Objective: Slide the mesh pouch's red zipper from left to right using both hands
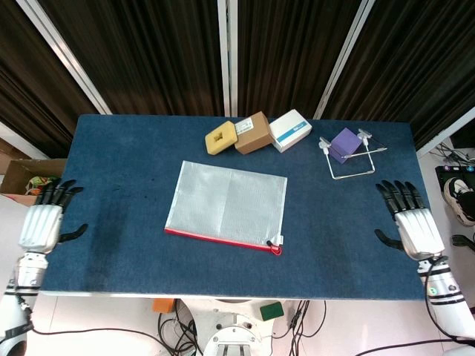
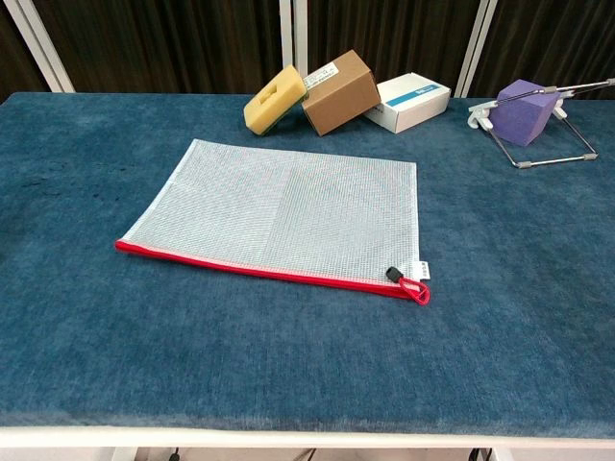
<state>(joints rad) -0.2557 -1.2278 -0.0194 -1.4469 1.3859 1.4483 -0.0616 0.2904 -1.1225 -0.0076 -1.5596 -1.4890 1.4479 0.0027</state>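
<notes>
The pouch (image 1: 226, 204) lies flat mid-table (image 1: 111, 156), its zipper (image 1: 215, 239) along the near edge, the pull (image 1: 276, 247) at the right end. Behind it sit a sponge (image 1: 220, 138), a carton (image 1: 252, 132) and a box (image 1: 290, 130), side by side. Farther right stands a block (image 1: 344, 143) in a wire stand (image 1: 352, 170). The left hand (image 1: 42, 222) is off the table's left edge, the right hand (image 1: 413, 222) at its right edge.
</notes>
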